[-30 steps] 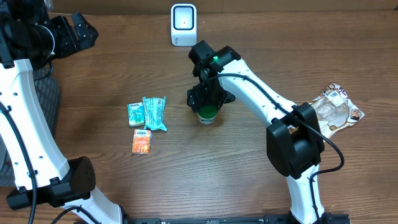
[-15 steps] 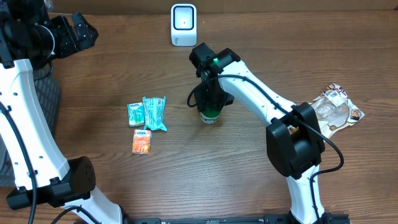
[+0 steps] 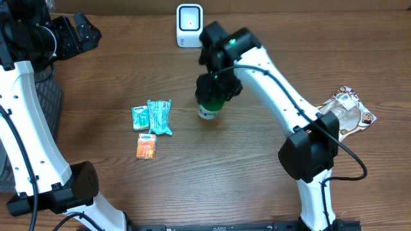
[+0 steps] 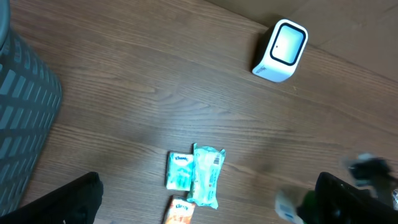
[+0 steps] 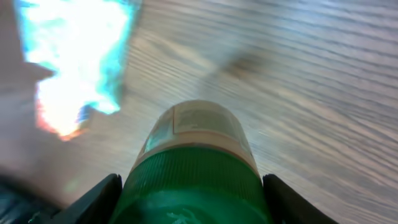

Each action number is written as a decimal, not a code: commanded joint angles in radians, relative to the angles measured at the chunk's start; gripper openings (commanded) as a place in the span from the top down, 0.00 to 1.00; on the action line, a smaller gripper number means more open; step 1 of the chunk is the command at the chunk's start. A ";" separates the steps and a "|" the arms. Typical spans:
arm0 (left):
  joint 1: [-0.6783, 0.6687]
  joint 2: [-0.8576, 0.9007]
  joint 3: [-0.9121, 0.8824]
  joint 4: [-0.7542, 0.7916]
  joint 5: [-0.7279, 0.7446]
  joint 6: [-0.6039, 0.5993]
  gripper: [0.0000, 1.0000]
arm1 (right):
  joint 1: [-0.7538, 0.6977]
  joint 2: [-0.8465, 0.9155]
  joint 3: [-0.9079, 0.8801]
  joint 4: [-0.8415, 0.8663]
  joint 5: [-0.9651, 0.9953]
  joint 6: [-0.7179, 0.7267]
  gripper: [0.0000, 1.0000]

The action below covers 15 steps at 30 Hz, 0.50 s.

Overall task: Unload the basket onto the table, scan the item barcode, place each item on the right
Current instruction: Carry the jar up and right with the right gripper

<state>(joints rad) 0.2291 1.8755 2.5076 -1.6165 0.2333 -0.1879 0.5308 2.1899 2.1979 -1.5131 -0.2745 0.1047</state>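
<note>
A small bottle (image 3: 207, 109) with a green cap and a pale label hangs tilted above the table, and my right gripper (image 3: 216, 90) is shut on its cap. In the right wrist view the green cap (image 5: 193, 171) fills the gap between both fingers (image 5: 93, 200), with the label end pointing away. The white barcode scanner (image 3: 189, 24) stands at the back of the table, beyond the bottle. My left gripper (image 3: 72, 35) stays high at the far left, open and holding nothing. Its view looks down on the scanner (image 4: 281, 51) and the blurred bottle (image 4: 291, 205).
Two teal packets (image 3: 153, 116) and an orange one (image 3: 146, 146) lie left of the bottle. A clear snack bag (image 3: 347, 112) lies at the right edge. A grey slatted bin (image 3: 48, 102) stands at the far left.
My right gripper closed on the bottle's cap and lifted it off the table, carrying it a little back and left and tilting it. The left arm stayed still.
</note>
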 commanded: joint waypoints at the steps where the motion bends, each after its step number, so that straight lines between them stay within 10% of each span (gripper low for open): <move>1: 0.000 -0.011 0.008 0.001 -0.005 -0.010 0.00 | -0.044 -0.028 0.124 -0.040 -0.276 -0.147 0.61; 15: 0.000 -0.011 0.008 0.001 -0.005 -0.010 0.01 | -0.320 -0.028 0.291 -0.162 -1.014 -0.387 0.67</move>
<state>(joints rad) 0.2291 1.8755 2.5076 -1.6165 0.2333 -0.1879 0.2630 2.1899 2.4554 -1.6711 -1.0607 -0.2443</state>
